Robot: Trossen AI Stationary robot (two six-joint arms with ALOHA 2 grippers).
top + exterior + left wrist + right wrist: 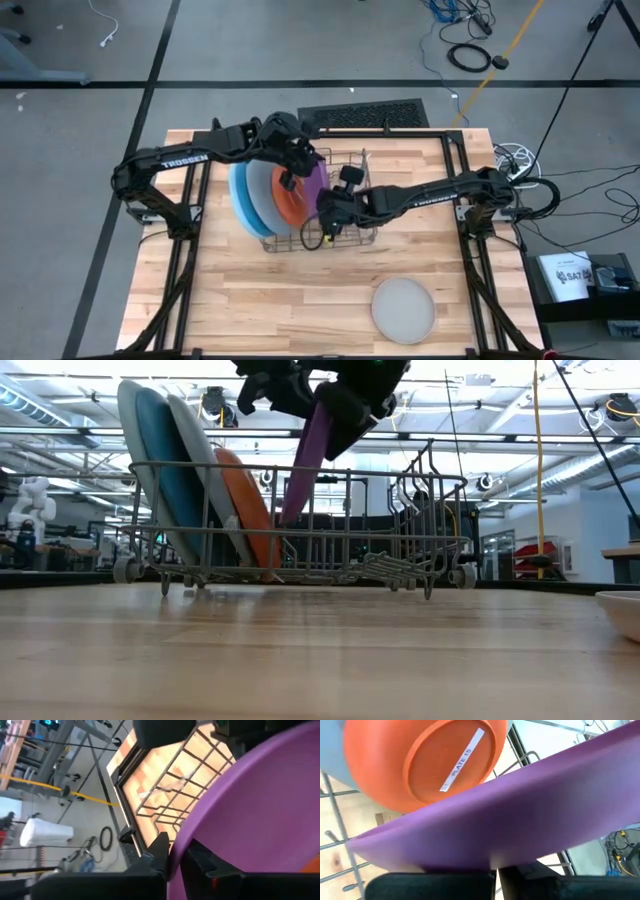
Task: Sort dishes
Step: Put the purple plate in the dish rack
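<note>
A wire dish rack [352, 236] stands mid-table. In it a blue plate [165, 470], a pale blue plate [205, 465] and an orange plate [245, 500] stand on edge, leaning left. A purple plate [305, 465] hangs tilted beside the orange one, its lower edge inside the rack above the rack's floor. My left gripper [290, 176] and my right gripper [328, 208] are both shut on it, the left on the far side, the right on the near side. A pale grey plate [403, 307] lies flat on the table, near right. My left gripper pinches the purple plate's rim [174, 862] between its two fingers, one finger on each face. It comes slanting down from the far left. The plate hangs tilted below it, clear of the table. My right gripper pinches the purple plate's rim [492, 862] between its two fingers, which lie across the edge. It comes slanting down from the table's right side. The plate's underside faces away from the orange plate [427, 760].
The rack's right half [420, 500] holds no plates; upright wire prongs stand there. Bare wood lies in front of the rack [280, 300]. A black frame [460, 170] borders the table's sides and far edge.
</note>
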